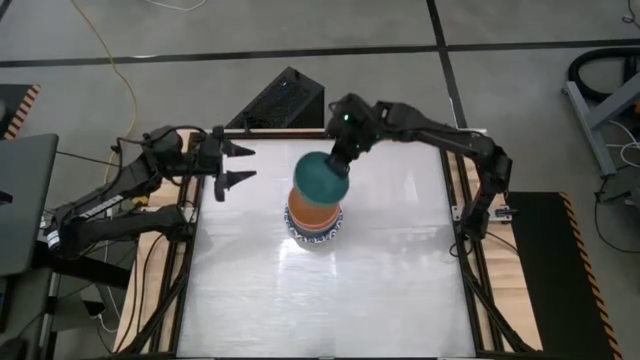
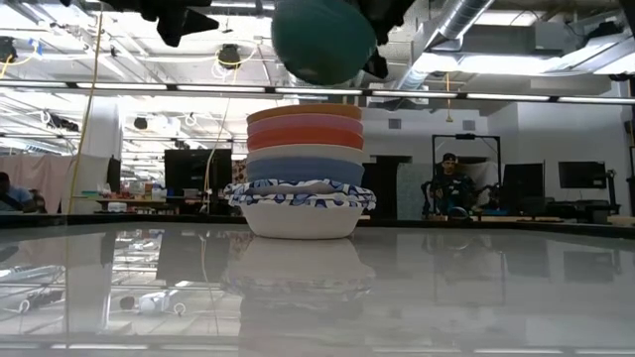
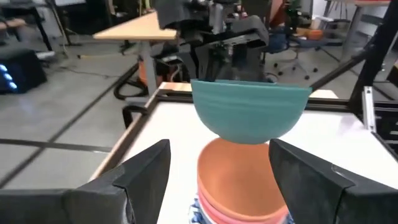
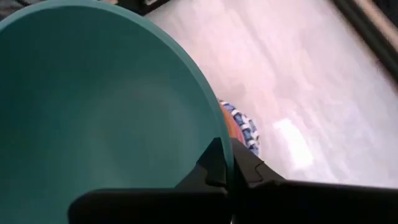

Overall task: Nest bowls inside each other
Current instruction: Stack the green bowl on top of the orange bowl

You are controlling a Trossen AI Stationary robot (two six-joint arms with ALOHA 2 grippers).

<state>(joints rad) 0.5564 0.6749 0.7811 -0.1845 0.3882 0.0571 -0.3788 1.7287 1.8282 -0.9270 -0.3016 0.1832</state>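
Note:
A stack of several nested bowls (image 1: 314,218) stands on its base mid-table. An orange bowl (image 3: 242,177) is on top and a white bowl with a blue-patterned rim (image 2: 301,203) is at the bottom. A dark green bowl (image 1: 322,178) hangs just above the stack, and my right gripper (image 4: 229,168) is shut on it. My left gripper (image 1: 240,165) stands open near the table's far left edge. It points level toward the stack with nothing between its fingers (image 3: 149,168). My right gripper pinches the green bowl's rim (image 4: 214,146) on the bowl's far side, one finger inside the bowl and one outside. The fingers slant down from the table's far right. The bowl (image 2: 322,40) is lifted clear above the stack, mouth up and a little tilted.
A black box (image 1: 285,100) sits just beyond the table's far edge. Wooden rails (image 1: 180,250) with cables run along both sides of the white table top (image 1: 400,270), which is bare toward the near edge. People (image 2: 451,183) sit in the room behind.

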